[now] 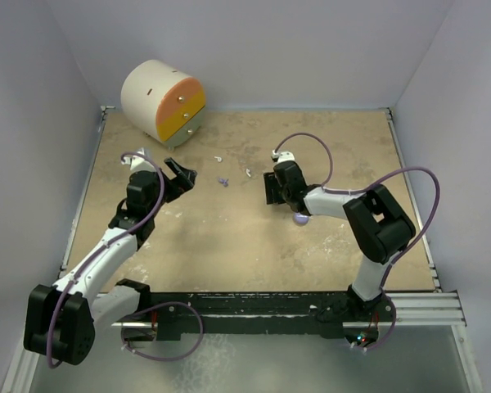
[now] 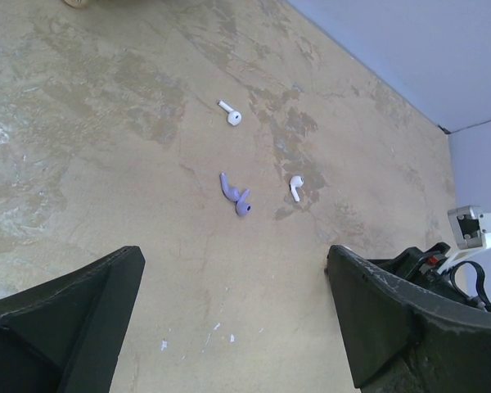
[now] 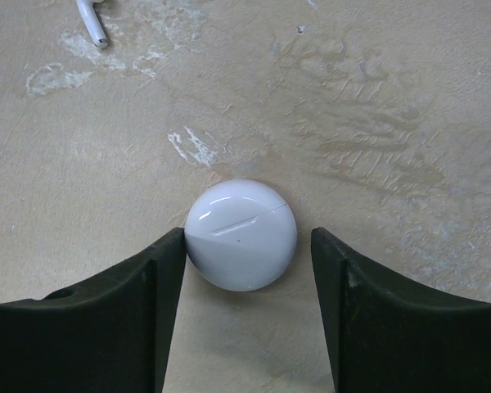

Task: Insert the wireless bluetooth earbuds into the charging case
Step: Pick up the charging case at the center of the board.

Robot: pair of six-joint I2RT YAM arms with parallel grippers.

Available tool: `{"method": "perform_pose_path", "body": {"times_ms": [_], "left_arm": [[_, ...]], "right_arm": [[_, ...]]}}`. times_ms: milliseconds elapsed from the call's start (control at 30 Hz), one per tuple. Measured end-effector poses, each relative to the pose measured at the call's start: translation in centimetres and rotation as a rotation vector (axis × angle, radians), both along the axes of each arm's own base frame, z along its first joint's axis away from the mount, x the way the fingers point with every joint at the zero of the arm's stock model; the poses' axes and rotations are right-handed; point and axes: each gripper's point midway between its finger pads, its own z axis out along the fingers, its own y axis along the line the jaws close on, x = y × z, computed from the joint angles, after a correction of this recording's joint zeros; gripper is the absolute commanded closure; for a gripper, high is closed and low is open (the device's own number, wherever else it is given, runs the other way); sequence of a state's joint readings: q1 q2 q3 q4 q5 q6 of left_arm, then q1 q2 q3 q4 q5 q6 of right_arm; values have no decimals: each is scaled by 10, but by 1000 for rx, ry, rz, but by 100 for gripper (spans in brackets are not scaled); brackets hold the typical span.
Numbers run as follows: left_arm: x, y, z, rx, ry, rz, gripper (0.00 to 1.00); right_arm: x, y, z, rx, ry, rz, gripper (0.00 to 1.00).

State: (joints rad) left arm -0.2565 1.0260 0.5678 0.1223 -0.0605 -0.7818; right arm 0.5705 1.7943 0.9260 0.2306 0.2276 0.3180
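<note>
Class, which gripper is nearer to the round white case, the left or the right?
Right. The right gripper straddles the round white case, one finger touching it and the other just apart. The left gripper hangs open well away from it, facing the earbuds.

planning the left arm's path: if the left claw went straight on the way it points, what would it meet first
Probably the purple earbud, lying ahead of the open left claw and roughly centred; depth is hard to judge.

Cream drum point(image 1: 159, 98), orange-yellow face; tan table point(image 1: 229, 250)
</note>
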Motion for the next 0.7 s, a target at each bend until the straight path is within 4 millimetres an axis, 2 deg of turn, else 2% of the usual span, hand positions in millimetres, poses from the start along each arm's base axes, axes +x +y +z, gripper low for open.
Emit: {"method": "perform_pose_path", "body": {"times_ms": [100,233,333,533,633,700], "left_arm": [[1,0,-1,0,0,0,5],[2,0,0,-1,-4,0,5],[3,-1,1,-3,-10,-1,5],[8,-14,4,-48,-41,-51,7],[7,-23,2,-98,-64,-90,8],[4,-29,-2,-137,-69,-112,9]], "right_arm": [[0,0,0,-9,3,-3,46],[-2,0,-1,-19,3,-2,73],[-2,3,1,-22,-1,5,88],[-7,17,4,-46,-19,105,100],[-8,32,19,-22,-60,194,100],[-6,44,38,14,-109,255,100]]}}
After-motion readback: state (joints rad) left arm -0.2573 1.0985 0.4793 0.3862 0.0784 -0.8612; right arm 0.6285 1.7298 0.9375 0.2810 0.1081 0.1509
